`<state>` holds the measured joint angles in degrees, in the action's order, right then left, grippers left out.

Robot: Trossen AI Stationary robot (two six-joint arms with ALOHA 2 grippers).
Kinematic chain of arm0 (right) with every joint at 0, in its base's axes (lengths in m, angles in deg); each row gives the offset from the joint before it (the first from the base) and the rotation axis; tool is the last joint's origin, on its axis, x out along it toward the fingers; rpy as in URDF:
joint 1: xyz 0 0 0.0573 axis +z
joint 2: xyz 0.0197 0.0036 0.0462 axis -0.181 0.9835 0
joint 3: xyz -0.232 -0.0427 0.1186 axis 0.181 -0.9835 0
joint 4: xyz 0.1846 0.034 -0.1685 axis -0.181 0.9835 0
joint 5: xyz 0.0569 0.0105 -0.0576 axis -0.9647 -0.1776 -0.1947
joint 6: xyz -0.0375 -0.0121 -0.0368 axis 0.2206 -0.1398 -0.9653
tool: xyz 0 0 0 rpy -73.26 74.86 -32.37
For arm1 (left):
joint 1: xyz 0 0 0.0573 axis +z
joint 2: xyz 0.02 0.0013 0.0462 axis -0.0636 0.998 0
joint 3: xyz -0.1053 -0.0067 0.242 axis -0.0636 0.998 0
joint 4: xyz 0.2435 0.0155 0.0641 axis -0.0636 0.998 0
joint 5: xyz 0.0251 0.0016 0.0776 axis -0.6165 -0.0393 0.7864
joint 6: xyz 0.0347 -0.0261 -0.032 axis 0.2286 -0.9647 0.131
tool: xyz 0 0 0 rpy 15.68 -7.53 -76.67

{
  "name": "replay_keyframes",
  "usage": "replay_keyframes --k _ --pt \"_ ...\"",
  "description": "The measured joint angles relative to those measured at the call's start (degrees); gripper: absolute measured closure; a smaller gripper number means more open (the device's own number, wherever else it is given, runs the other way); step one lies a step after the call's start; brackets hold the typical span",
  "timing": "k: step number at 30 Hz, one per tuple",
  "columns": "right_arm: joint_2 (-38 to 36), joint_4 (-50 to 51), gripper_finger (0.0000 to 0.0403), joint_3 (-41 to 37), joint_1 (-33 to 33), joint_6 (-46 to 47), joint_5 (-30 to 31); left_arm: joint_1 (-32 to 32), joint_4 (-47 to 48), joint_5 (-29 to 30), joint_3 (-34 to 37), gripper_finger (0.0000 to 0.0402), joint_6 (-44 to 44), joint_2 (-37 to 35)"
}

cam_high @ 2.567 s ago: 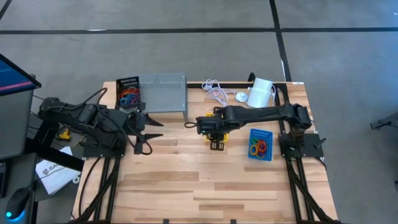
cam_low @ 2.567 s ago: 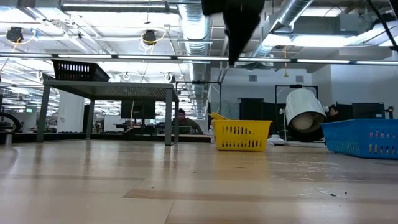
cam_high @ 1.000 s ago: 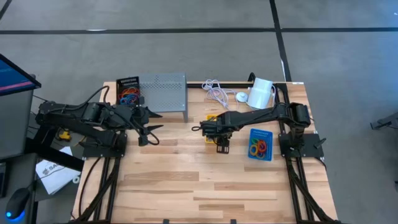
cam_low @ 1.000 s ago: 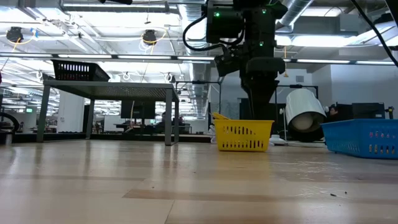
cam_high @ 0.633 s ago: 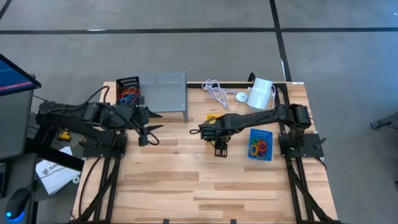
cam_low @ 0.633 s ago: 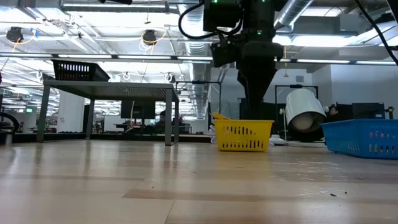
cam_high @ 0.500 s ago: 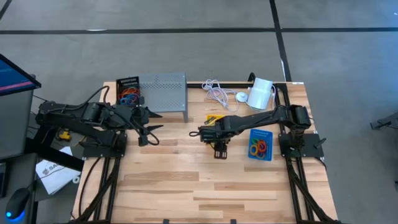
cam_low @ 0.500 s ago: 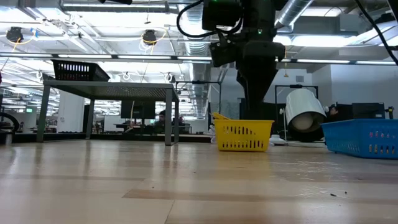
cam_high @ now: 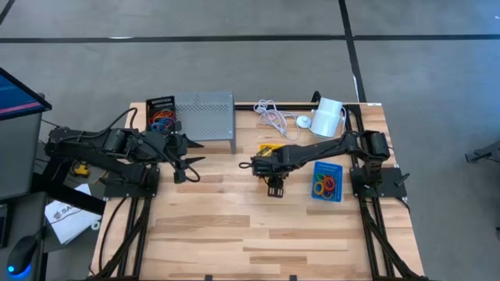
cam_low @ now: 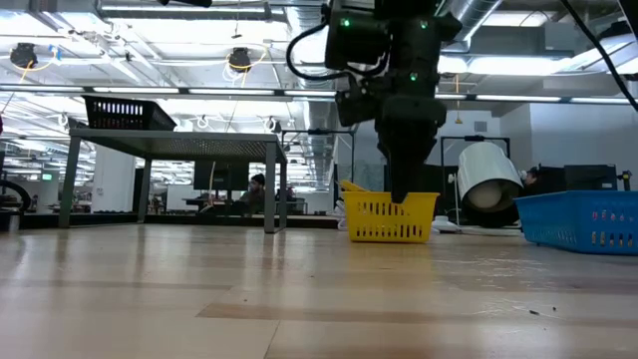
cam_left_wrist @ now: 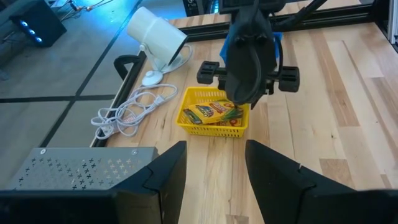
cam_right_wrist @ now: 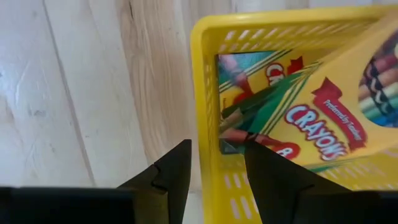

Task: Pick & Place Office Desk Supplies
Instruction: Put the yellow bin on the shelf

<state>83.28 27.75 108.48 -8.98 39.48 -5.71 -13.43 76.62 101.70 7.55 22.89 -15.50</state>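
Left gripper (cam_high: 181, 157) waits at the table's nine o'clock side, jaws parted, nothing between them; the black bin (cam_high: 161, 115) of rubber-band loops (cam_high: 162, 121) sits at its eleven o'clock.

Right gripper (cam_right_wrist: 214, 163), near table centre, points down with its parted jaws straddling one wall of the yellow bin (cam_right_wrist: 206, 93); nothing gripped yet. One crayon box lies flat inside, another tilted on top of it.

Judgement: the bin is light, thin, perforated plastic (likely to flex and tip if lifted by one wall); take it at mid-wall. The boxes are stiff card and light.

Blue bin (cam_high: 326, 181) with more loops lies at three o'clock.

Pale plank table (cam_high: 234, 226), smooth. Beyond it, a bright workshop, pipes overhead.
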Motion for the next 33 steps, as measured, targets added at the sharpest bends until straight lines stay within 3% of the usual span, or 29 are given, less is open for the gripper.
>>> replay_keyframes --k 12,21,33 --pt "-0.1 -5.9 0.0284 -4.9 0.0 0.0 -0.2 0.0 0.0 0.0 0.0 0.0243 0.0 0.0" --pt "0.0 -7.1 0.0394 -5.0 0.1 -0.3 -0.6 0.0 -0.1 -5.0 0.0 0.0243 -1.6 2.0" --pt "-0.1 -7.4 0.0400 -5.0 1.6 1.6 -1.5 0.0 0.9 -5.7 0.0 0.0243 -3.0 10.7"
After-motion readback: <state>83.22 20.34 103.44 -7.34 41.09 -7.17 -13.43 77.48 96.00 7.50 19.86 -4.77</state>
